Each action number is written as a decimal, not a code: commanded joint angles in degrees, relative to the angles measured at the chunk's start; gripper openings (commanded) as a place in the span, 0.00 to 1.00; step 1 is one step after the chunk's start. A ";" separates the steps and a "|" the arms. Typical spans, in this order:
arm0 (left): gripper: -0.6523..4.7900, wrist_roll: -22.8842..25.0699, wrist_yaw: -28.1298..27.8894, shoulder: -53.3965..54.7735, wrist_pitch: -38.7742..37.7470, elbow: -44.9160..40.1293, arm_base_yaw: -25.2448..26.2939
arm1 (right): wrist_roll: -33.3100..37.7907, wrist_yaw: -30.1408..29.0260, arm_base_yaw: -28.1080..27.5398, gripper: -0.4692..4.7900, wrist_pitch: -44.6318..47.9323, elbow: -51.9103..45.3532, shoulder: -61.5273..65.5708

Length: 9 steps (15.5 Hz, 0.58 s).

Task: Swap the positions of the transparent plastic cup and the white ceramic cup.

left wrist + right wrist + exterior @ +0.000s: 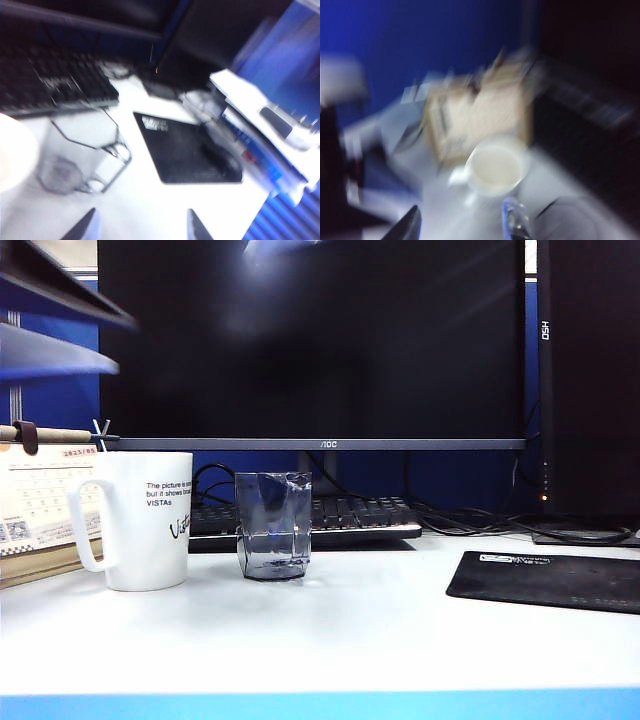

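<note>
Both cups sit side by side at the table's left, white ceramic cup (147, 520) leftmost, transparent plastic cup (273, 526) just right of it. Left gripper (141, 225) and right gripper (461, 222) both hang above them, fingers parted, nothing held (left looks nearer the clear one)

The white ceramic cup (145, 520) reads "The picture is... VISTAs", the monitor (310, 340) behind it "AOC", the calendar (40, 495) beside it "2023".
</note>
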 commanded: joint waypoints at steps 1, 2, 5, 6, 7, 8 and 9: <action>0.55 3.08 -9.46 4.24 2.71 0.31 -7.52 | -1.40 5.11 -0.81 0.49 -0.24 0.26 -6.97; 0.55 3.32 -11.61 7.58 5.79 0.33 -10.10 | -1.92 6.43 -1.68 0.49 -1.51 0.26 -9.62; 0.55 2.97 -12.11 19.80 12.85 3.96 -12.96 | -2.19 8.44 -6.10 0.49 -8.55 0.26 -16.44; 0.55 3.04 -11.19 23.85 12.76 6.71 -13.05 | -2.19 8.46 -7.80 0.49 -10.32 0.24 -18.38; 0.56 3.06 -8.11 27.96 12.70 10.01 -13.05 | -2.34 8.46 -9.57 0.49 -12.00 0.24 -20.79; 0.56 2.95 -6.16 30.51 12.68 12.37 -13.07 | -2.78 8.48 -10.86 0.49 -13.11 0.26 -22.58; 0.56 2.84 -4.83 32.30 12.46 14.03 -13.09 | -3.26 8.46 -12.50 0.49 -13.81 0.24 -24.39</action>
